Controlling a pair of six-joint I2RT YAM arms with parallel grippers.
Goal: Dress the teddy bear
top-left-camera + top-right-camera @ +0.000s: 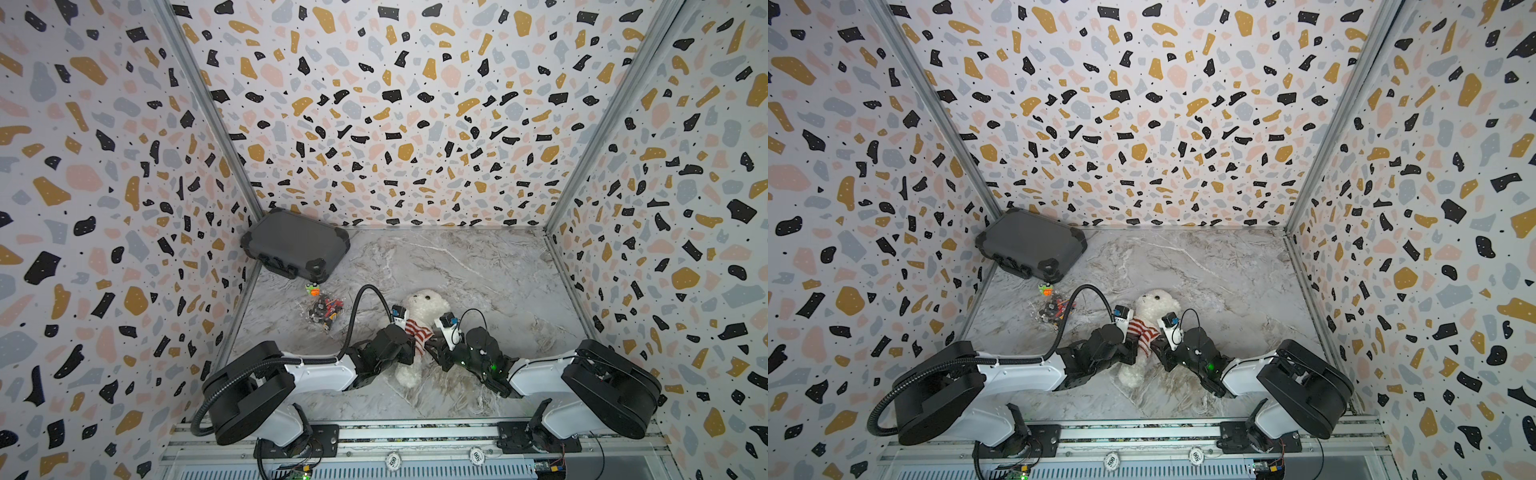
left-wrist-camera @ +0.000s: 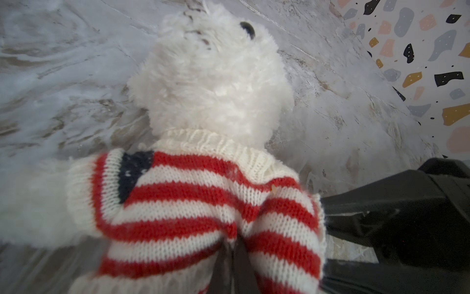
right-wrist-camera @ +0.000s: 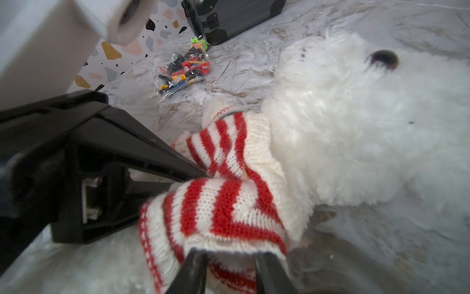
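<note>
The teddy bear point(image 1: 428, 305) point(image 1: 1156, 303) lies on its back on the marble table, head toward the back wall. A red-and-white striped sweater point(image 1: 417, 332) point(image 2: 190, 203) sits over its neck and bunches on the chest; one arm point(image 2: 33, 203) pokes out of a sleeve. My left gripper point(image 1: 411, 344) point(image 2: 232, 244) is shut, pinching a fold of the sweater's front. My right gripper point(image 1: 432, 343) point(image 3: 230, 254) is at the opening of the sweater's other sleeve, its fingers apart, with knit and fur between them. The bear's legs are partly hidden by both wrists.
A dark grey hard case point(image 1: 295, 245) stands in the back left corner. In front of it lie a small orange-and-green toy point(image 1: 313, 289) and a clear bag of small bricks point(image 1: 326, 309) point(image 3: 183, 72). Patterned walls close three sides.
</note>
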